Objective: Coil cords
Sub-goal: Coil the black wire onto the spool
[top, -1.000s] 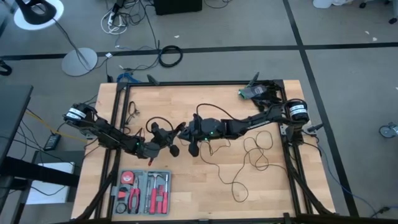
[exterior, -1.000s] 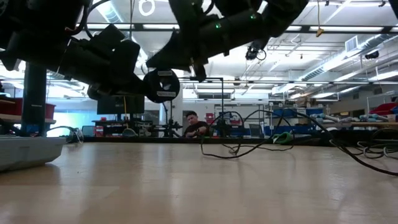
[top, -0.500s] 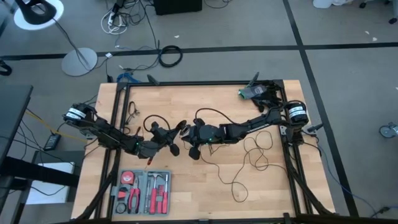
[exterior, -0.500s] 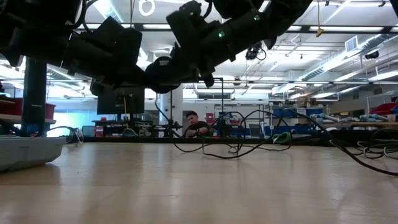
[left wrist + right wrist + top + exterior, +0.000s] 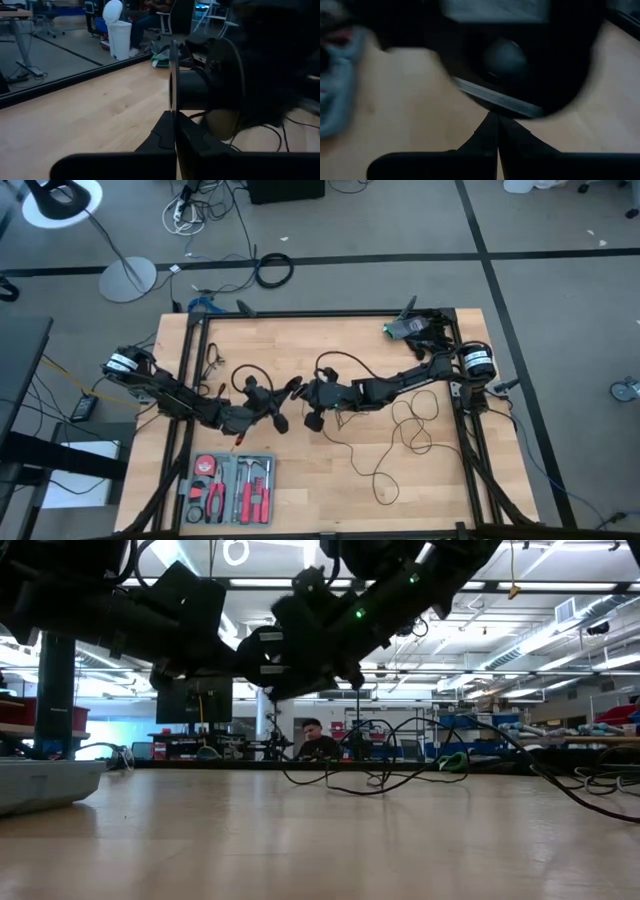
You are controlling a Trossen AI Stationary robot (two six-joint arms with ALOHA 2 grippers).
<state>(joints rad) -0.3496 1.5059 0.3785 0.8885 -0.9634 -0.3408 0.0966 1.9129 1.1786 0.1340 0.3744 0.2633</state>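
Note:
The black cord [image 5: 405,430] lies in loose loops on the table's right half, and in the low view its slack bends [image 5: 370,785] rest on the tabletop. The round black puck [image 5: 210,90], two discs on a hub, hangs above the table's middle. My left gripper [image 5: 175,132] reaches in from the left [image 5: 283,405] and is shut on it. My right gripper [image 5: 312,402] comes from the right, slants down and stands close against the puck's other side, its fingers [image 5: 490,132] shut. The puck [image 5: 505,60] shows right in front of their tips. My left gripper pinches the rim of the puck's thin disc [image 5: 173,107] between its two fingertips, coming nearly level from the table's left. The puck is lifted clear of the table with its axle level. My right gripper's tips end at the puck's rim; whether they touch it or the cord, I cannot tell.
A grey tray of red-handled tools [image 5: 232,485] sits at the near left and shows at the low view's left edge [image 5: 45,785]. A small green-black device [image 5: 405,328] lies at the far right corner. A person [image 5: 315,745] sits in the room behind.
My right gripper has tipped further down and sunk a little, drawing back a little to the right, away from the puck. The cord's slack bend on the table has slid toward the puck. My left gripper has stayed where it was.

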